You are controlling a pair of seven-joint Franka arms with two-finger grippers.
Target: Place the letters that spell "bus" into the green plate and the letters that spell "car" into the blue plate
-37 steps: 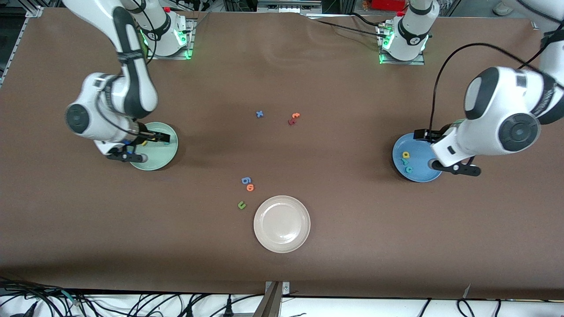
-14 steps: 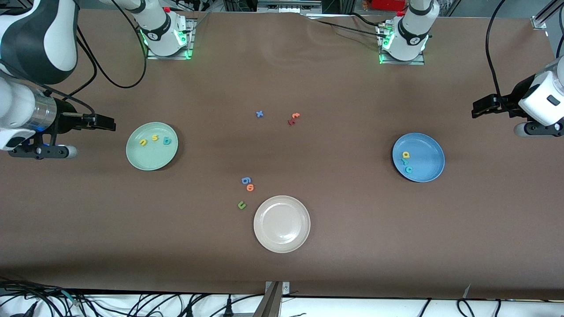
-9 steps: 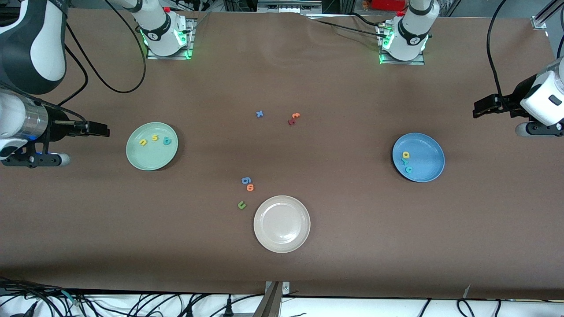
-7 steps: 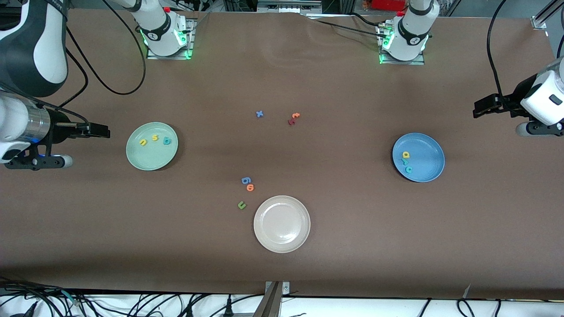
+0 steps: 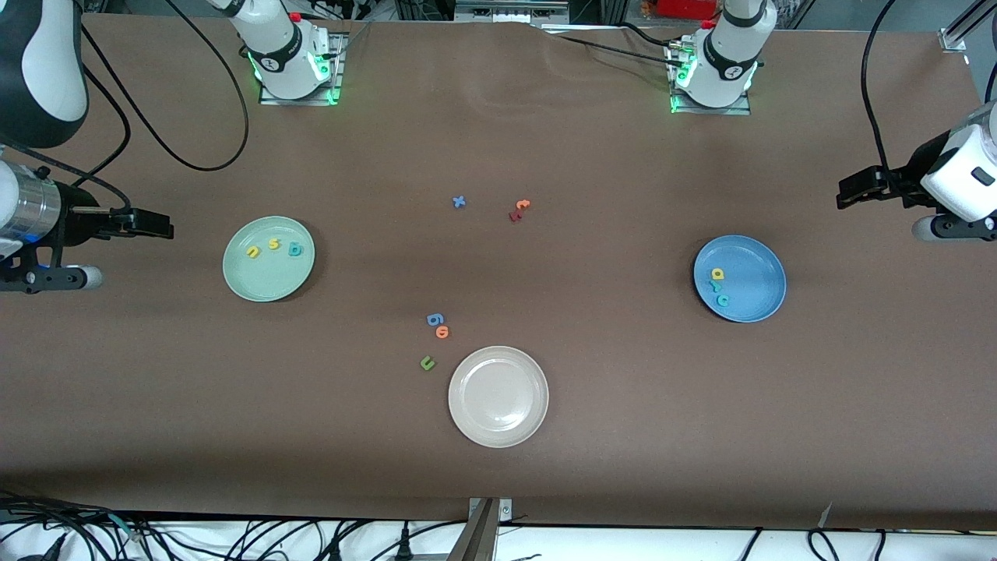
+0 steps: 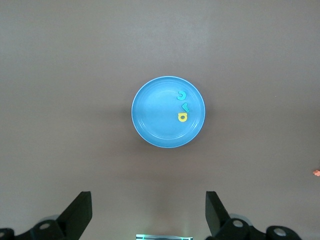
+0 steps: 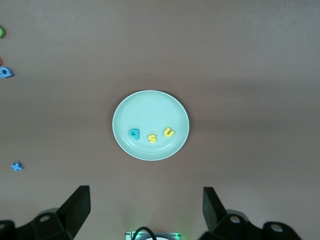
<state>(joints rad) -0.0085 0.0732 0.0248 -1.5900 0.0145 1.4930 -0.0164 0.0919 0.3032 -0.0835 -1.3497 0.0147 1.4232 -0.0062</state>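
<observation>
Both arms have pulled up and away from the plates they were bent over a few seconds ago, and each plate now shows its full word, so to my eye the sorting is done.

The green plate (image 5: 268, 259) sits toward the right arm's end of the table with 3 letters in a row: teal b (image 5: 294, 249), yellow s (image 5: 273, 244), yellow u (image 5: 252, 252). The blue plate (image 5: 739, 278) lies toward the left arm's end and holds the yellow a (image 5: 717, 273), teal r (image 5: 715, 286) and teal c (image 5: 723, 299) (bunched near one rim).

The right gripper (image 5: 148, 224) hangs over bare table by that end's edge, fingers spread and empty. The left gripper (image 5: 857, 189) does likewise at its end.

Mid-table, the blue x (image 5: 459, 202), orange t (image 5: 522, 205), orange o (image 5: 442, 332), green u (image 5: 427, 362) and white plate (image 5: 498, 396) are untouched.
</observation>
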